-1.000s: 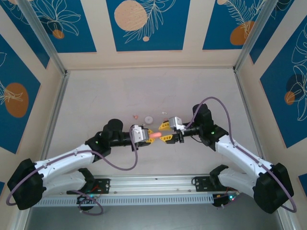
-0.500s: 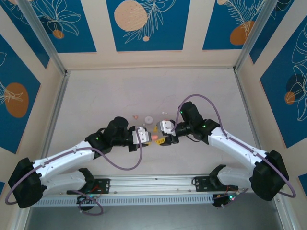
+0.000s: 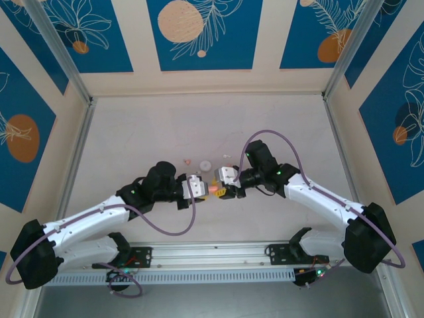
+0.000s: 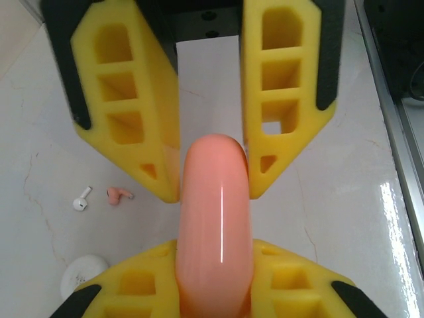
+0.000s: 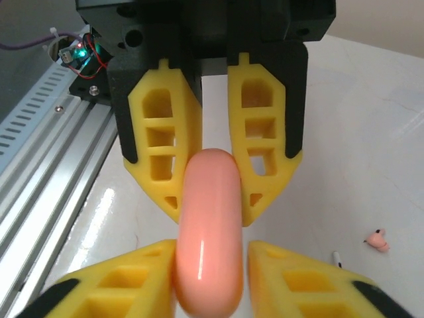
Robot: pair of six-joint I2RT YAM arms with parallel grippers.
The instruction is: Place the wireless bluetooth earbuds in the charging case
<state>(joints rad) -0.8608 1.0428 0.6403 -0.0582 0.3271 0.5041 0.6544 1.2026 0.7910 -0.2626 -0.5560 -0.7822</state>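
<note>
Left gripper (image 4: 215,250) pinches one end of the salmon-pink charging case (image 4: 213,199) and right gripper is closing on the other, over the marbled tabletop (image 4: 331,212). A white earbud (image 4: 81,198) and a pink earbud (image 4: 118,195) lie loose beside it. The glossy shell looks hard, light and slippery, and its flat sides seem the surest hold. No brand or lettering is legible.

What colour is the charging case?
The case is salmon pink, clearest in left wrist view.
</note>
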